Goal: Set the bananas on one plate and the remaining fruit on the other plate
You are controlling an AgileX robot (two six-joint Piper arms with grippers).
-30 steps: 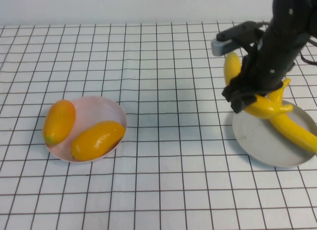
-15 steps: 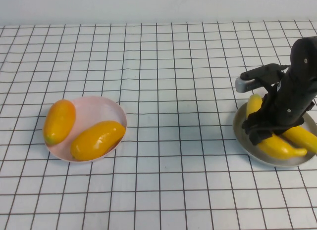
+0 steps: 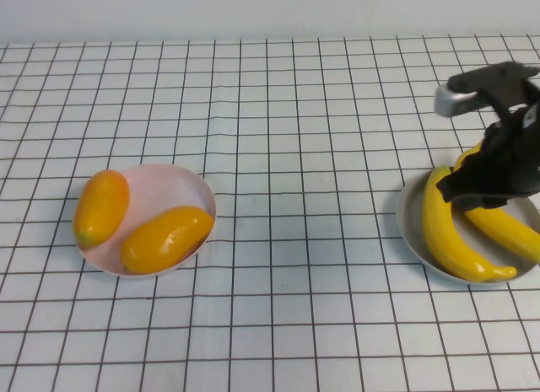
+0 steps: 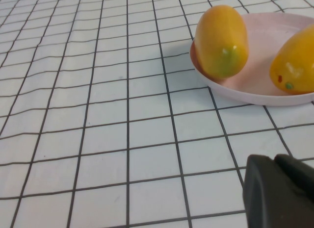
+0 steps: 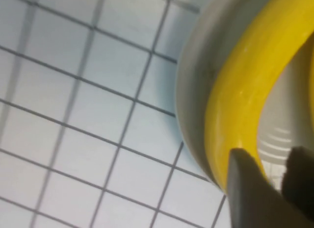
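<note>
Over on the right, both bananas (image 3: 450, 237) lie in the grey plate (image 3: 410, 228), one curving along its left rim, the other angled toward the near right. The right pincer (image 3: 483, 179) hangs just above the plate's far side, holding nothing; its fingers (image 5: 245, 181) stand slightly apart. On the left of the gridded worktop (image 3: 287, 156), the pink plate (image 3: 173, 185) carries both orange fruits (image 3: 165, 238). The left pincer (image 4: 279, 191) sits closed, low over the worktop near the pink plate
</note>
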